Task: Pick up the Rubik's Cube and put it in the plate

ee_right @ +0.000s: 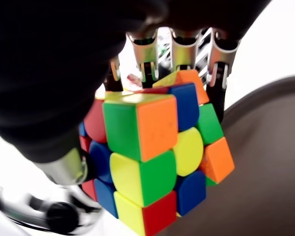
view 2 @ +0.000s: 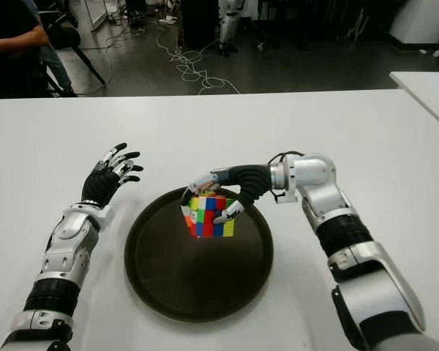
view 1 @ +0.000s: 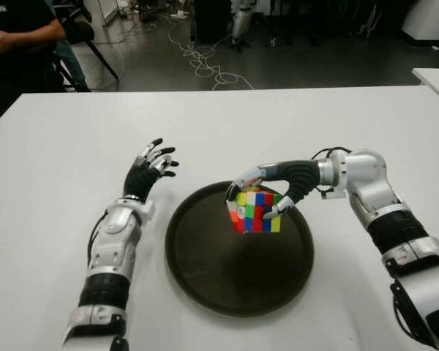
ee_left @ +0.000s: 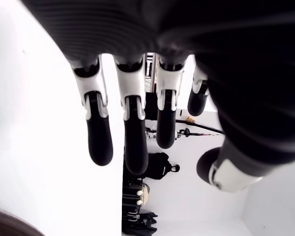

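R hand (view 1: pixel 267 191) fingers curled round cube (view 1: pixel 257 211), thumb on near side, other fingers over top/far side; cube over far part of plate (view 1: pixel 205 278). L hand (view 1: pixel 151 170) left of plate, fingers spread, empty.

One Rubik's Cube (view 1: pixel 257 211) is in view, a single scrambled cube with red, blue, green, yellow and orange stickers. One plate (view 1: pixel 205 278) lies on the worktop (view 1: pixel 278 124), dark and round. Two robot hands show: one left hand (view 1: pixel 148 172) and one right hand (view 1: pixel 278 184). In the left wrist view, the left hand's five fingers (ee_left: pixel 99 132) can be counted: four in a row and one thumb apart from them. A second white worktop (view 1: pixel 435 79) shows only as one corner past the far right edge of the first. One person (view 1: pixel 14 36) sits beyond the far left corner, and one tangle of cables (view 1: pixel 197 58) lies on the floor.
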Action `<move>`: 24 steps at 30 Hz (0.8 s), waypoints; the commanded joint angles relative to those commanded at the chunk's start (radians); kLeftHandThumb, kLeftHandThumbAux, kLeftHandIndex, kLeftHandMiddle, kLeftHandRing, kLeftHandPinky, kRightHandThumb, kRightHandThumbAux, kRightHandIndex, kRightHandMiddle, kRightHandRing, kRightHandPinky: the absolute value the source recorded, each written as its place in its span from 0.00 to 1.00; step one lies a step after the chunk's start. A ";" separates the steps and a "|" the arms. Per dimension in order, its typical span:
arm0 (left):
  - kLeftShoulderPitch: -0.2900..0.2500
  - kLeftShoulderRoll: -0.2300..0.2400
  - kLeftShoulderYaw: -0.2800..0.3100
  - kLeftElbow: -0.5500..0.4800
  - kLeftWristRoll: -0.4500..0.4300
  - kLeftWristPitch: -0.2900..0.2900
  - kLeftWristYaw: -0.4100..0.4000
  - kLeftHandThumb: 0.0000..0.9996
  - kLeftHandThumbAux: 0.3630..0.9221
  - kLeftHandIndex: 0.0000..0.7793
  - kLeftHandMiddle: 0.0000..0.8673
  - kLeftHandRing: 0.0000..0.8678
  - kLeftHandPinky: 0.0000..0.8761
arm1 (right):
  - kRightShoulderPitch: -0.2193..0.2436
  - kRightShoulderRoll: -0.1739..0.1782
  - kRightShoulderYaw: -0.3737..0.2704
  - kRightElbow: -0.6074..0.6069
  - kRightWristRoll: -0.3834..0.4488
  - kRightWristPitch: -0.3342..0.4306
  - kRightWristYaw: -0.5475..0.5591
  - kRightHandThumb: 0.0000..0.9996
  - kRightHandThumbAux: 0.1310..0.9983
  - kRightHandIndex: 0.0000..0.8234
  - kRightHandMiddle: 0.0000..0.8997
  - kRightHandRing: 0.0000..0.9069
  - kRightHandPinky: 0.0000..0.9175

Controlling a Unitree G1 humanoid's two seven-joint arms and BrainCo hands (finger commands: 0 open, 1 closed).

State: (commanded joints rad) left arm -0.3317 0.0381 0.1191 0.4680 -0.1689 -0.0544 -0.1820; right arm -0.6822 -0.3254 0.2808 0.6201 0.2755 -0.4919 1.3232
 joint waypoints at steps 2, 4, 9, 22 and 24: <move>0.001 -0.001 0.000 -0.003 0.000 0.000 0.001 0.68 0.55 0.13 0.29 0.42 0.49 | 0.007 0.006 -0.008 -0.009 0.000 0.017 -0.002 0.83 0.64 0.49 0.57 0.67 0.63; 0.002 -0.002 0.000 -0.004 0.001 -0.001 0.003 0.68 0.56 0.13 0.29 0.42 0.49 | 0.013 0.011 -0.015 -0.017 -0.004 0.027 -0.009 0.83 0.64 0.48 0.56 0.64 0.60; 0.004 -0.002 -0.002 -0.003 0.004 -0.008 0.005 0.68 0.55 0.13 0.31 0.43 0.49 | 0.034 0.023 -0.039 -0.039 -0.015 0.051 -0.046 0.82 0.65 0.45 0.57 0.55 0.52; 0.007 -0.001 -0.008 -0.009 0.010 -0.008 0.011 0.67 0.54 0.14 0.30 0.45 0.50 | 0.060 0.063 -0.087 -0.063 0.008 0.166 -0.084 0.15 0.54 0.06 0.15 0.12 0.08; 0.008 -0.001 -0.009 -0.011 0.011 -0.009 0.011 0.68 0.54 0.13 0.30 0.45 0.50 | 0.062 0.063 -0.090 -0.066 0.007 0.190 -0.083 0.13 0.51 0.02 0.10 0.07 0.05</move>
State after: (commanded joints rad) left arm -0.3238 0.0373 0.1099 0.4565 -0.1583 -0.0632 -0.1706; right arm -0.6199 -0.2629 0.1912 0.5538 0.2825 -0.3024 1.2399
